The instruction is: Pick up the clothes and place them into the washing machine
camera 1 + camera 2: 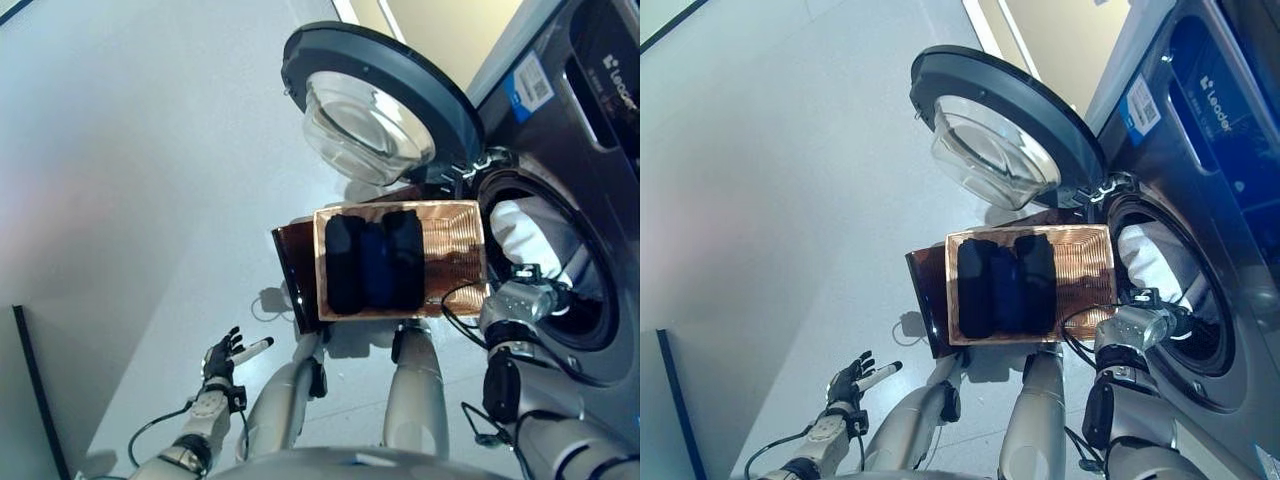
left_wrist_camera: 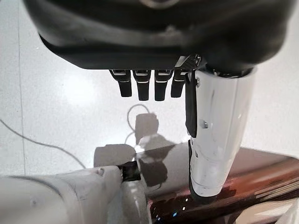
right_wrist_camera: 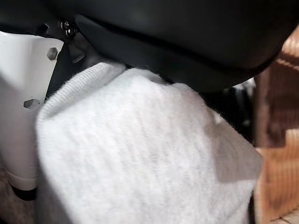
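Dark left hand (image 1: pixel 222 360) hangs near-left over the pale grey floor (image 1: pixel 150 180), fingers straight and relaxed, grasping nothing. Woven tan rectangular basket (image 1: pixel 455 262) sits in the middle, three rolled dark garments (image 1: pixel 375 260) lying inside it. Right hand (image 1: pixel 520 300) is at the mouth of the dark grey front-loading washing machine (image 1: pixel 590 150) on the right, clenched on a white fuzzy knit garment (image 3: pixel 140 154) that bulges at the drum opening. Round glass-windowed machine door (image 1: pixel 375 105) stands swung open, far of the basket
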Robot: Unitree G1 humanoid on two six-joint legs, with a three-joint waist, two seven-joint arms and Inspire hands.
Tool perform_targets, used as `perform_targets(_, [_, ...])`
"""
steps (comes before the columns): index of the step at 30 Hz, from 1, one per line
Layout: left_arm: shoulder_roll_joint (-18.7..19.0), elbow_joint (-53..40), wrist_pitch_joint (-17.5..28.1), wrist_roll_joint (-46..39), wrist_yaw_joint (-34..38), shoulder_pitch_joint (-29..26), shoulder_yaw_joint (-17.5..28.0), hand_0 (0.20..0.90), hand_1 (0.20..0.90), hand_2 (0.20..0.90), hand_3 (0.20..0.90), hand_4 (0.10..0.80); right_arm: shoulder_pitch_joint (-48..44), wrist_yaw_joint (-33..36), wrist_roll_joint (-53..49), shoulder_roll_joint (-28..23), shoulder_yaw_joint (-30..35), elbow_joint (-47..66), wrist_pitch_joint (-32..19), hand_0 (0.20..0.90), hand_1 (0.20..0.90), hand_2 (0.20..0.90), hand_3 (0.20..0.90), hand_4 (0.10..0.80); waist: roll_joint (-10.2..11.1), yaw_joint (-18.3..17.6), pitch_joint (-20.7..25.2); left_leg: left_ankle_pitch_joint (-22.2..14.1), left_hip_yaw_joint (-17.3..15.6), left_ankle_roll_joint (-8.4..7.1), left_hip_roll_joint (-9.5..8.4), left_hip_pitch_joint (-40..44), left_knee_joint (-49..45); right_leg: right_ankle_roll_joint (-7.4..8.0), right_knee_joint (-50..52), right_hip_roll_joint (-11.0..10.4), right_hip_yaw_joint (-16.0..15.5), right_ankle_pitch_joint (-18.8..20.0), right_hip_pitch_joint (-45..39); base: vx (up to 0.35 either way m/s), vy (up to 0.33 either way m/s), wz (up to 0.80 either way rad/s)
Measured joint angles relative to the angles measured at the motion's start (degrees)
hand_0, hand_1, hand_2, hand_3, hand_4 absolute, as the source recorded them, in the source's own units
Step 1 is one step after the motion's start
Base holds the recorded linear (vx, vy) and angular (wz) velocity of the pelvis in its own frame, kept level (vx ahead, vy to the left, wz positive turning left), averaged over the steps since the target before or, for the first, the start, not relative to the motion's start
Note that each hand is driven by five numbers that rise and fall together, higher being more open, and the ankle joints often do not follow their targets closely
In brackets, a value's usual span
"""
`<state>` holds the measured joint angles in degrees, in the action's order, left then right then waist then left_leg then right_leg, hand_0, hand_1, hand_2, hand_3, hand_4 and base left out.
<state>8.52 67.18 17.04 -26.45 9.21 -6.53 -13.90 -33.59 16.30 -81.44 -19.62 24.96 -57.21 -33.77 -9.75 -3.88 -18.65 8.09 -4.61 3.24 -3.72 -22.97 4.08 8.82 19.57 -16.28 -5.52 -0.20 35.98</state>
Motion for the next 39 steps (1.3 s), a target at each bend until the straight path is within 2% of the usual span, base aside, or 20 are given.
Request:
perform_targets(5, [0.5, 0.6, 0.2, 0.0, 0.0, 1.1, 0.5, 0.900, 0.900, 0.900, 0.900, 0.800, 0.5, 0.5, 0.0, -0.6, 2.1, 0.0, -0.2, 0.200, 0.200, 0.200, 0.200, 0.300, -0.1, 0.0, 1.1, -0.4, 0.0, -0.07, 0.30, 1.9, 0.1, 0.01, -1.2, 0.3, -0.1, 0.2, -2.4, 0.003, -0.026, -0.05])
perform_targets(10, [1.0, 0.6, 0.7, 0.1, -0.1, 1.6, -0.5, 0.900, 0.900, 0.900, 0.900, 0.800, -0.7, 2.0, 0.9, -4.2, 1.9, -1.9, -0.1, 0.200, 0.200, 0.200, 0.200, 0.300, -0.5, 0.4, 1.8, -0.5, -0.2, -0.06, 0.15, 1.2, 0.2, -0.10, -1.0, 0.0, 0.3, 0.1, -1.4, -0.001, 0.002, -0.01])
perform_targets(16, [0.9, 0.5, 0.9, 0.6, -0.6, 2.4, -1.8, 0.900, 0.900, 0.900, 0.900, 0.800, -3.8, 3.9, 2.7, -11.4, 1.4, -7.1, 0.2, 0.200, 0.200, 0.200, 0.200, 0.300, -4.3, 1.9, 3.2, -0.3, -0.4, -0.03, -0.07, -0.7, 0.2, 0.14, -0.5, -0.1, 0.7, 0.2, 1.0, -0.001, -0.002, 0.01])
perform_targets(22, [0.7, -0.3, 1.1, 0.7, -0.8, 2.5, -4.5, 0.900, 0.900, 0.900, 0.900, 0.800, -7.0, 5.3, 2.7, -14.2, 0.4, -10.1, 1.5, 0.200, 0.200, 0.200, 0.200, 0.300, -8.0, 3.2, 3.0, 0.0, 0.0, -0.58, -0.23, -2.1, 0.4, -0.23, 3.1, -0.3, 0.9, -1.8, 4.0, 0.012, -0.003, 0.05])
perform_targets(26, [0.2, -0.3, 1.0, 0.7, -1.3, 2.9, -4.8, 0.900, 0.900, 0.900, 0.900, 0.800, -7.7, 6.3, 2.7, -14.5, 0.4, -10.1, 1.8, 0.200, 0.200, 0.200, 0.200, 0.300, -9.3, 3.4, 2.5, 0.2, 0.1, -0.78, -0.23, -2.6, 0.4, -0.71, 5.3, -0.5, 1.1, -2.9, 5.6, 0.027, -0.006, 0.06])
perform_targets(29, [0.1, -0.3, 1.3, 0.7, -1.4, 2.9, -4.9, 0.900, 0.900, 0.900, 0.900, 0.800, -7.8, 6.4, 2.7, -15.5, 0.4, -11.0, 1.8, 0.200, 0.200, 0.200, 0.200, 0.300, -9.5, 3.4, 2.4, 0.2, 0.2, -0.97, -0.29, -2.6, 0.4, -0.92, 6.6, -0.6, 1.1, -3.9, 6.3, -0.001, -0.002, 0.04])
perform_targets(30, [0.1, -0.3, 1.3, 0.7, -1.4, 2.8, -4.9, 0.900, 0.900, 0.900, 0.900, 0.800, -7.9, 6.4, 2.7, -16.0, 0.4, -11.2, 1.8, 0.524, 0.524, 0.524, 0.524, 0.531, -9.5, 3.4, 2.2, 0.3, 0.2, -1.05, -0.27, -2.6, 0.4, -0.95, 6.7, -0.6, 1.1, -4.1, 6.4, 0.000, 0.000, 0.00])
perform_targets(31, [0.1, -0.3, 1.4, 0.7, -1.3, 2.8, -4.9, 0.900, 0.900, 0.900, 0.900, 0.800, -7.9, 6.4, 2.7, -16.5, 0.4, -11.2, 1.8, 0.900, 0.900, 0.900, 0.900, 0.800, -9.5, 3.3, 2.0, 0.3, 0.2, -1.08, -0.25, -2.6, 0.4, -0.97, 6.9, -0.6, 1.2, -4.2, 6.5, 0.000, 0.000, 0.00])
perform_targets(39, [0.0, -0.4, 1.8, 0.7, -1.3, 2.7, -4.9, 0.900, 0.900, 0.900, 0.900, 0.800, -7.8, 5.9, 2.1, -18.0, 0.4, -12.2, 1.8, 0.900, 0.900, 0.900, 0.900, 0.800, -8.7, 2.9, 1.4, 0.4, 0.2, -1.21, -0.21, -2.4, 0.4, -0.92, 7.2, -0.5, 1.3, -4.3, 6.4, 0.000, 0.000, 0.00])
